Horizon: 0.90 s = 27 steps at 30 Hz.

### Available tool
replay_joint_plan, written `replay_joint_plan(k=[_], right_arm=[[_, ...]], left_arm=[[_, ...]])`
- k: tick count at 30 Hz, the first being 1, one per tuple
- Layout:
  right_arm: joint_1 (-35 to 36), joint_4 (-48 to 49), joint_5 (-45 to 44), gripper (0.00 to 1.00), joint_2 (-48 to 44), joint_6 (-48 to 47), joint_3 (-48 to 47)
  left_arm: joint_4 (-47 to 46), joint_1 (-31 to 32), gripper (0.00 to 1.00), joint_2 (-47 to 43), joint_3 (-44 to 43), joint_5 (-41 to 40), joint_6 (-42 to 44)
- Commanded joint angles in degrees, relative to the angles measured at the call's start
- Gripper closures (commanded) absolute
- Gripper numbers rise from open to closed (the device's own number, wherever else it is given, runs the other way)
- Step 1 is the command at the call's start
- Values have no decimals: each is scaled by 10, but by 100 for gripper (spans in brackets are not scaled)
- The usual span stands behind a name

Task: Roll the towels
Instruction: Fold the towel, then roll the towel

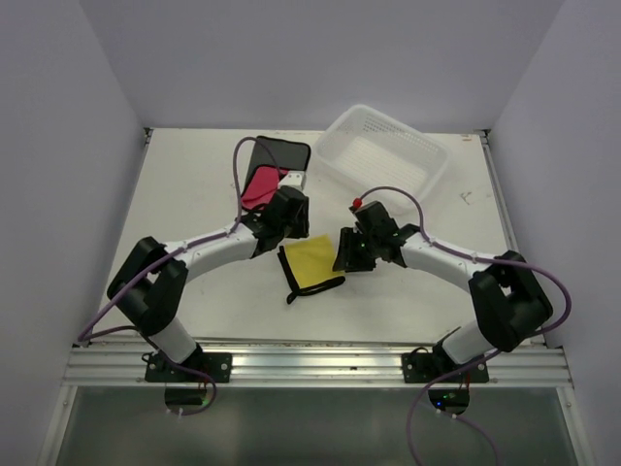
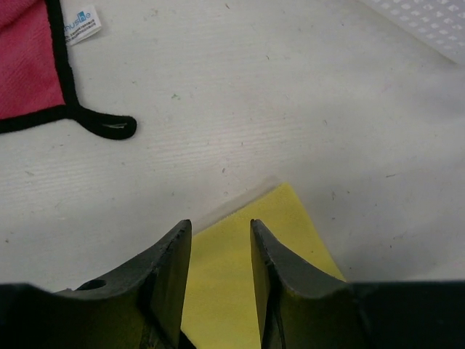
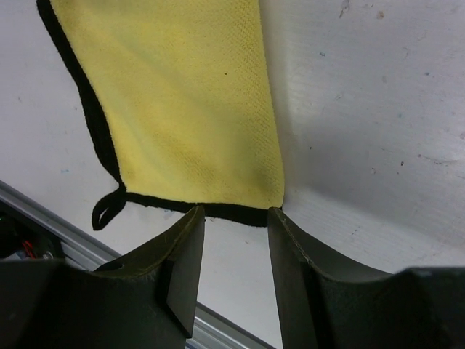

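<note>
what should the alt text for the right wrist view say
A yellow towel with black edging lies flat on a white table, its hanging loop at the lower left. The right hand sits open at the towel's near edge, its dark fingers apart and gripping nothing.

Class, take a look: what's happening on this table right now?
Two robot arms are working on the yellow towel, which lies flat mid-table, not yet rolled. The left pincer hovers open over one corner, and the right pincer is open at a black-trimmed edge. Neither holds anything. A red towel lies behind the left arm, and a white basket sits at the far right.
</note>
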<state>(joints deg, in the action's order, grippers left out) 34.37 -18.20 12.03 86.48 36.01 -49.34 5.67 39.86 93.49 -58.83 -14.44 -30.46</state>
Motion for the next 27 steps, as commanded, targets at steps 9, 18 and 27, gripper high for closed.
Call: replay_joint_plan(k=[9, 18, 27], right_arm=[[-2, 45, 19, 55, 27, 20, 36], [-2, 75, 27, 65, 40, 20, 57], [-2, 108, 19, 91, 31, 20, 87]], left_arm=[[1, 4, 55, 28, -59, 47, -5], [12, 16, 55, 81, -99, 72, -15], [63, 40, 55, 136, -153, 70, -25]])
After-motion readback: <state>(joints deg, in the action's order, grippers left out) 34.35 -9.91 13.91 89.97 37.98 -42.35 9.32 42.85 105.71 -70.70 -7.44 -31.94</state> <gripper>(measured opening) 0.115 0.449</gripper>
